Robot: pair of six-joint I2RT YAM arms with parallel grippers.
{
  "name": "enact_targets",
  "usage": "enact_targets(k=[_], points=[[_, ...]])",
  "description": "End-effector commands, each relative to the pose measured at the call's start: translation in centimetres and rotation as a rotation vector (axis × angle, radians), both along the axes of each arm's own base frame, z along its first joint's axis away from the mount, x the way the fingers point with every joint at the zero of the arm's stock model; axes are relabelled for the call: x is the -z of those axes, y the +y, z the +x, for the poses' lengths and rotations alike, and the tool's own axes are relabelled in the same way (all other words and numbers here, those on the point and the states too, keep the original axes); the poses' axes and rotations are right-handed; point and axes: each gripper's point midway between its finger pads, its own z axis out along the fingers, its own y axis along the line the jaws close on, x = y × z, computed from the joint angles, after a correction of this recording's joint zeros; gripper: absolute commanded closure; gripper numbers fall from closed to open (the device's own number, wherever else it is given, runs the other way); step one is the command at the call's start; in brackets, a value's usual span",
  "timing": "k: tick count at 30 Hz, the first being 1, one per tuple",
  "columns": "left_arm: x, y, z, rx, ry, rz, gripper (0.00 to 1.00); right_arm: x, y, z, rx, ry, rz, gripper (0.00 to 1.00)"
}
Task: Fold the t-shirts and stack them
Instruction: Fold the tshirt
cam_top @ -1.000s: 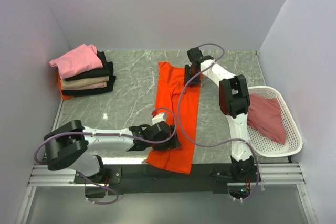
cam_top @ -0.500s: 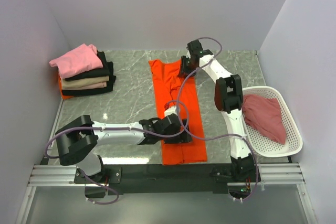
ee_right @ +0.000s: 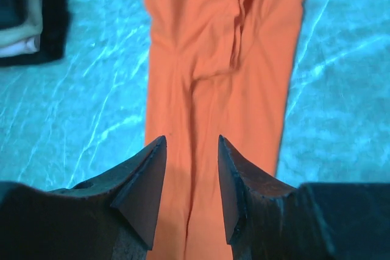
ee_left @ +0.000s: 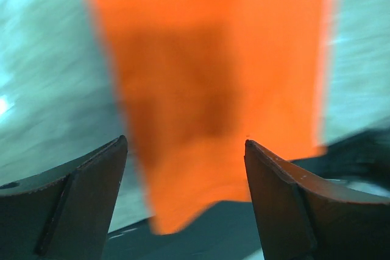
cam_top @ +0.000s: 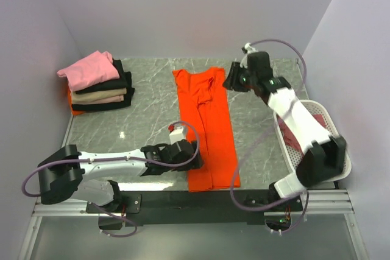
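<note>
Down the middle of the table (cam_top: 146, 114): orange t-shirt (cam_top: 206, 129), folded into a long strip (hem draping over the near edge).
Left gripper (ee_left: 184, 143): jaws wide apart, empty, over the strip's near end.
Right gripper (ee_right: 192, 139): jaws apart, empty, by the strip's far right corner.
Far left corner: stack of folded t-shirts (cam_top: 97, 86), pink on top.
Right edge: basket (cam_top: 341, 162) holding a rose-red shirt (cam_top: 308, 135).

No lettering, label, brand or number can be read on the orange shirt (cam_top: 207, 126), the stack (cam_top: 97, 86), the basket (cam_top: 334, 123) or the bench (cam_top: 146, 120).
</note>
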Motion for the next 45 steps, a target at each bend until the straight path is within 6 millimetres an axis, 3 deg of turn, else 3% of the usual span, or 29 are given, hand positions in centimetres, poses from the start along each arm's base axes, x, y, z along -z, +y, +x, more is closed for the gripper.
enact_targets(k=[1, 2, 4, 5, 7, 8, 17, 25, 31, 45], points=[[3.2, 2.2, -1.8, -0.013, 0.08, 0.091, 0.17, 5.2, -1.2, -5.9, 0.023, 0.106, -0.094, 0.53], [3.4, 2.2, -2.2, 0.001, 0.083, 0.102, 0.17, 8.1, -2.2, -8.1, 0.042, 0.17, -0.14, 0.54], [3.5, 2.1, -2.7, 0.017, 0.087, 0.118, 0.17, 9.1, -2.5, -11.1, 0.044, 0.197, -0.145, 0.54], [3.6, 2.2, -3.2, 0.03, 0.091, 0.133, 0.17, 11.5, -3.1, -13.3, 0.047, 0.253, -0.166, 0.54], [3.7, 2.0, -3.7, 0.036, 0.105, 0.138, 0.17, 12.1, -3.0, -15.7, 0.049, 0.267, -0.137, 0.54], [3.6, 1.8, -4.1, 0.043, 0.115, 0.131, 0.17, 13.6, -3.5, -17.4, 0.051, 0.307, -0.144, 0.54], [4.6, 1.7, -9.0, 0.099, 0.212, 0.161, 0.2, 15.0, -3.4, -24.3, 0.042, 0.392, -0.046, 0.54], [5.4, 3.0, -11.2, 0.101, 0.247, 0.228, 0.25, 16.9, -3.2, -27.6, 0.056, 0.48, -0.06, 0.55], [5.1, 3.6, -10.5, 0.042, 0.227, 0.228, 0.28, 18.8, -3.9, -29.7, 0.071, 0.549, -0.101, 0.55], [3.8, 3.2, -9.8, 0.012, 0.192, 0.117, 0.35, 19.9, -4.9, -32.7, 0.096, 0.616, -0.144, 0.55]])
